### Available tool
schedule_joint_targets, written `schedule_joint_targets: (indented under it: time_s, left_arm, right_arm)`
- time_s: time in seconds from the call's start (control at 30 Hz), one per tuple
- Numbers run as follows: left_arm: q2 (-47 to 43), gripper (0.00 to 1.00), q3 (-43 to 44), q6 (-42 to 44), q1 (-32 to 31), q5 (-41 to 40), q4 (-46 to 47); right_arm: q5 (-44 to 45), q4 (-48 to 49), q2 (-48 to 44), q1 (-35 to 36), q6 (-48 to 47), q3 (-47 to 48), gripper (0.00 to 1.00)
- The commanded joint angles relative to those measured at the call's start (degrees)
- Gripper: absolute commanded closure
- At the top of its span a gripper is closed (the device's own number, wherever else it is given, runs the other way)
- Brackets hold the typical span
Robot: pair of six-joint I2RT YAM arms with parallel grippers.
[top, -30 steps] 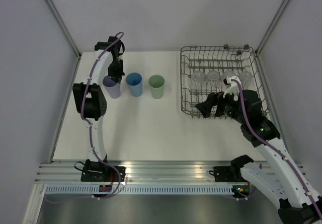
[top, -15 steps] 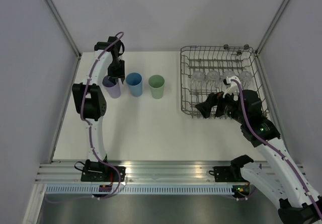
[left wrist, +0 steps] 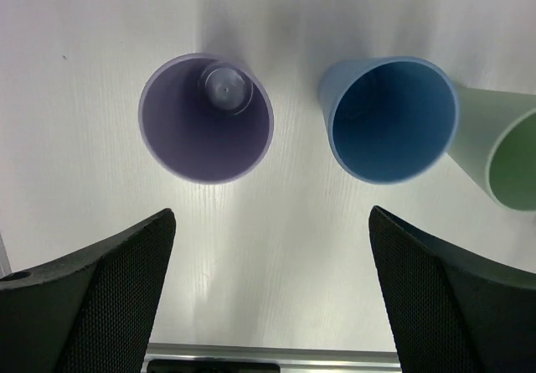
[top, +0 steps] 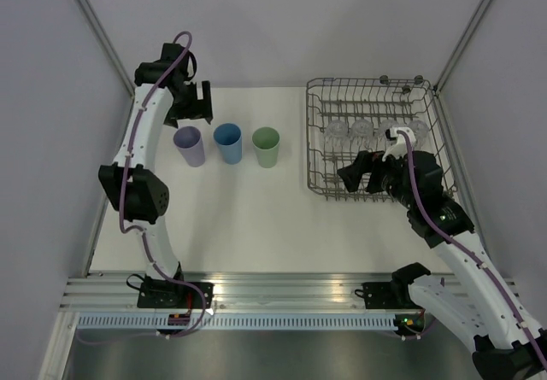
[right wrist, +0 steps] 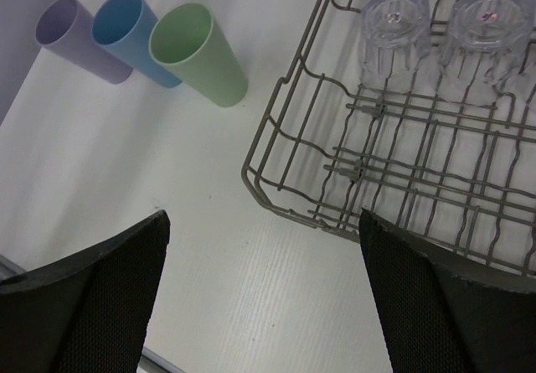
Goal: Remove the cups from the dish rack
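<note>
Top and wrist views. A lavender tumbler (top: 190, 146), a blue tumbler (top: 227, 143) and a pale green tumbler (top: 266, 147) stand upright, mouths up, in a left-to-right row on the white table (top: 256, 218), well left of the dish rack (top: 367, 80). A row of four clear glasses (top: 361, 129) sits in the rack's far half. The left gripper (left wrist: 270, 222) — fingers spread wide, holding nothing — hangs above the lavender tumbler, toward its far side. The right gripper (right wrist: 264, 218), likewise spread and empty, hovers over the rack's near-left part, apart from the glasses.
</note>
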Motion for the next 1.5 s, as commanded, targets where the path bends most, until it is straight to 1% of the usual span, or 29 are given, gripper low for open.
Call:
schedule_joint_targets:
  time_s: [0.0, 0.07, 0.1, 0.13, 0.17, 0.2, 0.23, 0.27, 0.3, 0.33, 0.37, 0.4, 0.43, 0.47, 0.5, 0.53, 0.57, 0.63, 0.67, 0.73, 0.77, 0.83, 0.87, 0.97, 1.07, 1.23, 1.4, 1.47]
  left_arm:
    - [-9.26, 0.0, -1.11, -0.36, 0.09, 1.2, 0.91]
    - [-12.51, 0.0, -3.82, -0.45, 0.08, 0.32, 1.97]
    - [-16.88, 0.0, -5.41, -0.62, 0.08, -0.72, 3.8]
    - [-18.92, 0.0, -6.99, -0.97, 0.08, -1.34, 4.86]
    - [-21.73, 0.0, -10.75, -1.41, 0.08, -1.78, 6.0]
    - [-27.06, 0.0, -13.31, -1.5, 0.0, -1.53, 9.67]
    - [-30.34, 0.0, -16.2, -1.59, 0.0, -1.26, 11.53]
    - [-33.24, 0.0, -21.63, -2.02, -0.09, -1.0, 13.38]
    - [-39.71, 0.0, -24.81, -2.2, -0.09, 0.05, 17.31]
    - [-42.73, 0.0, -27.89, -2.81, -0.27, 0.06, 19.09]
    - [-45.72, 0.0, -33.66, -2.99, -0.27, -0.12, 20.68]
    - [-49.32, 0.0, -36.77, -3.17, -0.27, -0.29, 22.26]
    - [-55.44, 0.0, -39.76, -3.78, -0.27, -0.56, 25.76]
    - [-58.99, 0.0, -45.36, -4.05, -0.27, -0.65, 27.18]
    - [-61.89, 0.0, -47.85, -4.48, -0.27, 0.05, 28.68]
    - [-67.4, 0.0, -50.31, -4.66, -0.35, 0.58, 31.04]
    - [-69.72, 0.0, -54.77, -4.75, -0.27, 1.54, 32.11]
    - [-74.29, 0.0, -59.1, -5.02, -0.35, 2.08, 34.31]
    - [-77.97, 0.0, -63.13, -5.1, -0.35, 1.99, 36.67]
    - [-81.33, 0.0, -66.49, -5.72, -0.35, 1.9, 38.53]
    - [-83.69, 0.0, -69.12, -5.89, -0.35, 2.16, 40.01]
    - [-85.21, 0.0, -71.59, -6.07, -0.35, 2.17, 40.82]
    - [-86.6, 0.0, -72.47, -5.98, -0.44, 1.99, 41.6]
    - [-88.02, 0.0, -74.5, -5.9, -0.62, 1.38, 42.49]
    - [-87.24, 0.01, -75.64, -6.07, -0.62, 2.07, 42.58]
    - [-84.07, 0.0, -75.29, -5.54, -0.62, 3.31, 42.14]
    - [-83.37, 0.0, -75.47, -5.02, -0.62, 3.57, 42.31]
    - [-82.49, 0.0, -75.38, -4.93, -0.62, 5.76, 42.31]
  right_arm:
    - [7.75, 4.52, 0.16, 0.15, 3.84, 0.14, 0.02]
    - [9.33, 6.55, 0.77, 0.15, 4.11, -0.39, 0.02]
    - [9.85, 7.95, 1.99, 0.15, 4.46, -0.05, 0.02]
    - [10.81, 8.58, 2.87, 0.15, 4.63, 0.22, 0.02]
    - [12.3, 9.8, 4.88, 0.15, 4.55, 0.48, 0.02]
    - [12.75, 10.51, 6.12, 0.15, 4.46, 1.18, 0.02]
    - [13.02, 11.3, 7.53, 0.06, 4.11, 1.62, 0.02]
    - [13.37, 11.74, 9.11, 0.15, 3.93, 2.15, 0.02]
    - [13.72, 11.83, 12.78, 0.15, 2.98, 4.16, 0.02]
    - [14.25, 11.4, 14.9, 0.15, 2.44, 5.39, 0.02]
    - [15.64, 11.05, 18.75, 0.15, 1.66, 6.71, 0.02]
    - [16.44, 10.35, 20.53, 0.06, 0.69, 9.07, 0.02]
    - [17.4, 9.82, 22.2, 0.15, -1.41, 10.32, 0.02]
    - [18.11, 9.73, 25.26, 0.15, -2.39, 11.46, 0.02]
    - [19.07, 8.94, 26.77, 0.15, -3.61, 13.73, 0.02]
    - [19.08, 8.33, 28.35, 0.15, -6.24, 15.06, 0.02]
    - [19.17, 6.67, 31.42, 0.15, -7.39, 16.29, 0.02]
    - [18.65, 5.69, 34.42, 0.23, -9.59, 20.07, 0.02]
    - [18.64, 5.34, 37.22, 0.15, -11.34, 21.22, 0.02]
    - [18.91, 4.19, 39.96, 0.15, -12.76, 24.91, 0.02]
    - [19.0, 4.01, 42.76, 0.15, -13.98, 26.14, 0.02]
    - [19.52, 1.91, 45.67, 0.06, -15.05, 30.7, 0.02]
    - [19.78, 0.6, 48.56, -0.11, -15.75, 33.59, 0.02]
    - [19.0, -1.34, 53.76, -0.9, -16.54, 38.43, 0.02]
    - [17.87, -2.92, 58.15, -1.69, -16.72, 42.13, 0.02]
    - [16.63, -4.42, 65.0, -2.58, -17.33, 46.27, 0.02]
    - [18.12, -5.13, 68.71, -2.84, -18.04, 48.47, 0.02]
    - [17.59, -4.87, 69.76, -3.1, -17.95, 49.09, 0.02]
